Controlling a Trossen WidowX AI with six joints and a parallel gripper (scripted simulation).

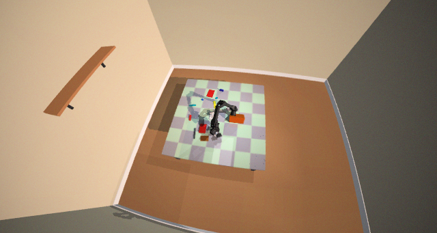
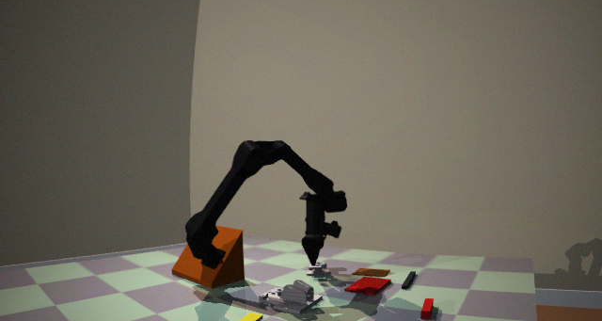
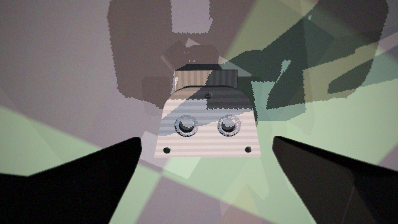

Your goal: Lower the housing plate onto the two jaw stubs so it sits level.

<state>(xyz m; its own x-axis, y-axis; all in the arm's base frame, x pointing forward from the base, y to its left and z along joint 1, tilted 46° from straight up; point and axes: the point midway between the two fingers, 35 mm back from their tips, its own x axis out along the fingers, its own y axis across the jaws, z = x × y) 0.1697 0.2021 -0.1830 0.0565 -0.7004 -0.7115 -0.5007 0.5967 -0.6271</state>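
The pale housing plate (image 3: 207,142) (image 2: 322,267), with two large round holes and three small ones, lies over the checkered table, with a ribbed block at its far edge in the wrist view. My gripper (image 3: 207,143) (image 2: 314,264) is open and empty, pointing down. Its fingertips stand wide apart, one on each side of the plate, close above it in the exterior view. The grey jaws (image 2: 297,292) stand on a light base (image 2: 308,306) nearer to the exterior view, away from my gripper. The stubs and pins are too small to make out.
An orange wedge (image 1: 237,119) (image 2: 230,260) stands by the arm's base. A red slab (image 1: 202,128) (image 2: 368,285), a brown slab (image 1: 204,138) (image 2: 372,272) and a black bar (image 1: 194,133) (image 2: 409,280) lie beside the work area. A small red block (image 2: 427,309) and a yellow piece (image 2: 251,317) lie nearer the camera.
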